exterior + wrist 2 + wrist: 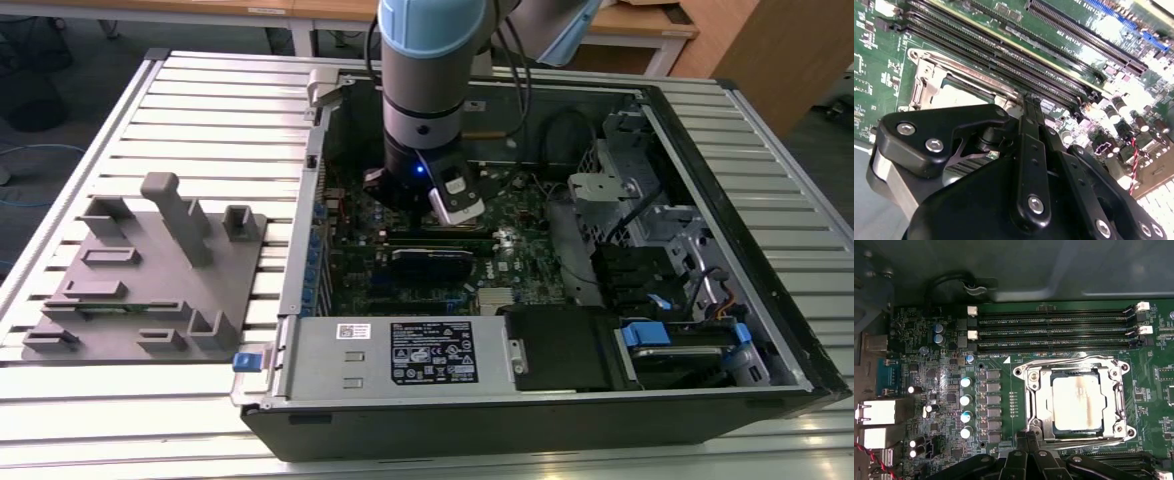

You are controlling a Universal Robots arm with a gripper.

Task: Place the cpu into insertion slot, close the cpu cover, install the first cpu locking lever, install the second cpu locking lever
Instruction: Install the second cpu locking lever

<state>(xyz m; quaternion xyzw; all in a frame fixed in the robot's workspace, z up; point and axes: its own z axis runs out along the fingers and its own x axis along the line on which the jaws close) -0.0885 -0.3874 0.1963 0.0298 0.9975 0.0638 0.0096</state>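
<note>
The cpu point(1078, 402), a dull silver square, lies flat in the insertion slot point(1076, 372), whose dark edge shows around it. The cpu cover point(1036, 395), a silver frame plate, lies down over the cpu's edges. A thin metal lever point(1069, 359) runs along one side of the socket and another lever point(1084, 440) along the opposite side. My gripper point(1027, 437) is shut, its black fingertips pressed together right at the end of that second lever by a socket corner; nothing shows between them. The second wrist view shows the gripper point(1029, 97) beside the cover point(924, 85). In the exterior view the gripper point(461, 212) hangs low inside the computer case.
Long black memory slots point(1054, 332) run beside the socket, and a row of capacitors point(966, 405) stands on its other side. The open case point(667, 110) walls in the board; a power supply point(400, 350) sits at its near edge. A grey fixture plate point(147, 270) lies on the exterior view's left.
</note>
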